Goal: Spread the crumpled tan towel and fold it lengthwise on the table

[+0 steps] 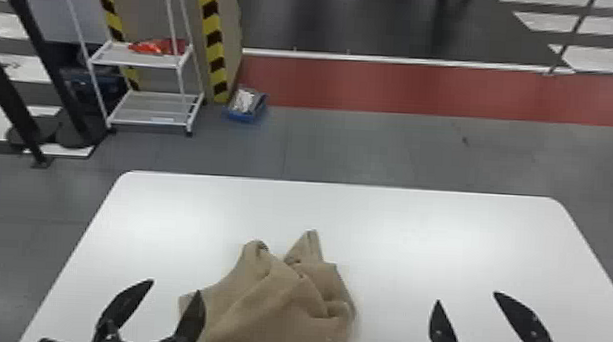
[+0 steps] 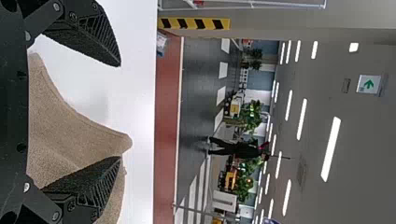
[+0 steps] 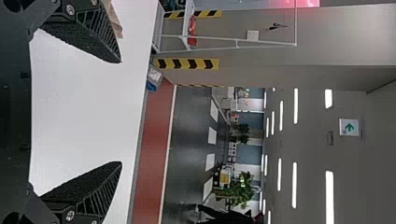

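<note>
Tan and crumpled, the towel [image 1: 283, 307] lies left of centre on the surface [image 1: 417, 229]. Both end effectors, left [image 1: 172, 286] and right [image 1: 466, 296], hang with fingers spread on either side, presumably so each can take an edge and pull it flat.

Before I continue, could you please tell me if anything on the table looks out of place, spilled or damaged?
I see no spill or damage. The tan towel lies crumpled in uneven folds on the white table, but the task expects this, so nothing really stands out.
</note>
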Tool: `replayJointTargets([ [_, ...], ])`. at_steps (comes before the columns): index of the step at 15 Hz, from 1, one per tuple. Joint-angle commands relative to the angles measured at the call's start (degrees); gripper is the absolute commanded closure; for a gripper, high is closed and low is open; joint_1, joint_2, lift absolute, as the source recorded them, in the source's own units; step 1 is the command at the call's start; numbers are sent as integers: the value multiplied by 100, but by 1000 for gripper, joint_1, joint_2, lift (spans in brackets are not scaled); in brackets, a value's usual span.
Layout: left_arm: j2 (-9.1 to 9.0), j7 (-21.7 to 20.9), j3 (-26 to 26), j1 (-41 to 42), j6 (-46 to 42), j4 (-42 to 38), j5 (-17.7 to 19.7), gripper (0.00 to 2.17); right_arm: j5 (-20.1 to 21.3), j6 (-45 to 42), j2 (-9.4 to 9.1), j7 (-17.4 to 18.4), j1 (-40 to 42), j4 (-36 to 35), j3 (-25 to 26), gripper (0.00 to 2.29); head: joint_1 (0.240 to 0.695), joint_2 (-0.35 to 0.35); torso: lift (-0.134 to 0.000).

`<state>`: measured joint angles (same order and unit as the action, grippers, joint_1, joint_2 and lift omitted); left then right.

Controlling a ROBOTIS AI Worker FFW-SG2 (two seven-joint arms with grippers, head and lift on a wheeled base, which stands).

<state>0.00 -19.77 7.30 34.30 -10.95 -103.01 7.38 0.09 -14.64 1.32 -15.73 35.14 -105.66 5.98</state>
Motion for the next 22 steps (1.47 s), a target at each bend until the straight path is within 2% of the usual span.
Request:
replayJointTargets([
  [1, -15, 0, 0, 7, -16, 0, 0, 194, 0, 1, 0, 0, -7, -7, 0, 110, 695, 7, 0],
  [14, -15, -79, -35, 59, -34, -35, 9, 194, 9, 1, 0, 0, 28, -60, -9, 110, 695, 5, 0],
  [17, 0, -141, -290, 103, 19, 9, -88, 198, -9, 36, 0, 0, -16, -25, 132, 110, 695, -3, 0],
  [19, 9, -237, -563, 59, 54, 167, -290, 198, -97, 72, -18, 0, -51, 54, 475, 110, 695, -52, 0],
  [22, 26, -255, -914, -257, 898, 466, -642, 198, -343, 89, -26, -9, -121, 283, 1046, 110, 695, -166, 0],
])
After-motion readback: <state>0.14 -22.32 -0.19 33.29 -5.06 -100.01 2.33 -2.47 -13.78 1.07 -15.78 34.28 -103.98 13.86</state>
